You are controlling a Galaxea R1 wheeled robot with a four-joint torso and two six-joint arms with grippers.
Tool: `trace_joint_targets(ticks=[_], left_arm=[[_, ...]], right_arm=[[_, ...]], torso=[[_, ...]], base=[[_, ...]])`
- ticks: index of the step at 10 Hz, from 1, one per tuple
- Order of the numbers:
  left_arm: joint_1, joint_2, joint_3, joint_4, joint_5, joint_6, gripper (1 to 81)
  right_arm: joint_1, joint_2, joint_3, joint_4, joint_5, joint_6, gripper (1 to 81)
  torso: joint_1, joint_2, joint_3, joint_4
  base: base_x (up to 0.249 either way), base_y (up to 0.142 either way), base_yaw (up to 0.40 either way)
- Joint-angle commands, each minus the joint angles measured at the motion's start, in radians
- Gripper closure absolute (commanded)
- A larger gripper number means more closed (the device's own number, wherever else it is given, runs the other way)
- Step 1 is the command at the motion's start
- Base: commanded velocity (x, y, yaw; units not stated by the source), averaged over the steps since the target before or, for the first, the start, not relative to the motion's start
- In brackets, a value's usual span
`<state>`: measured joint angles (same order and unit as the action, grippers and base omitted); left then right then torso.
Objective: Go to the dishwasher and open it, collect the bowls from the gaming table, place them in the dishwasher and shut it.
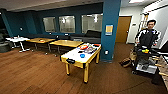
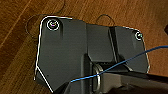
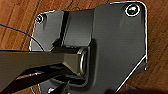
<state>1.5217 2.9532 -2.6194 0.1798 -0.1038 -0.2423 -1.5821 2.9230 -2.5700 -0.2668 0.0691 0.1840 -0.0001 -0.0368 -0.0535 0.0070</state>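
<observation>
The gaming table [image 1: 82, 56] stood mid-room on the wood floor [image 1: 32, 75], white top ringed in yellow. On it a blue bowl [image 1: 82, 55] sat near the middle, game boxes [image 1: 87, 48] beyond it, likely left after play. A person [image 1: 148, 35] stood at right with a cart [image 1: 145, 62]. Whether either gripper was open could not be told.

I see the gaming table [image 1: 75, 58] ahead of me on the brown wood floor [image 1: 32, 72], its white top rimmed in yellow. A blue bowl [image 1: 82, 55] sits near the middle of the top. Beyond it, toward the far end, lie flat colourful game boxes [image 1: 87, 48], and a small dark object [image 1: 80, 51] rests just behind the bowl.
</observation>
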Motion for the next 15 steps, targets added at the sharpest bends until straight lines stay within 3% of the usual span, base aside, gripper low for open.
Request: trace_joint_targets(ticks=[1,6,15], left_arm=[[-0.047,-0.008,0.004,0.007,0.047,0.002,1.0],[-0.048,-0.006,0.004,0.006,0.047,0.002,1.0],[-0.048,-0.003,0.004,0.004,0.047,0.002,1.0]], right_arm=[[0.04,-0.006,0.007,-0.012,-0.048,-0.001,1.0],[0.041,-0.006,0.007,-0.012,-0.048,-0.001,1.0],[0.043,-0.006,0.007,-0.012,-0.049,-0.001,1.0]], torso=[[0.0,0.0,0.0,0.0],[0.0,0.0,0.0,0.0],[0.0,0.0,0.0,0.0]], base=[[0.0,0.0,-0.364],[0.0,0.0,-0.204],[0.0,0.0,0.0]])
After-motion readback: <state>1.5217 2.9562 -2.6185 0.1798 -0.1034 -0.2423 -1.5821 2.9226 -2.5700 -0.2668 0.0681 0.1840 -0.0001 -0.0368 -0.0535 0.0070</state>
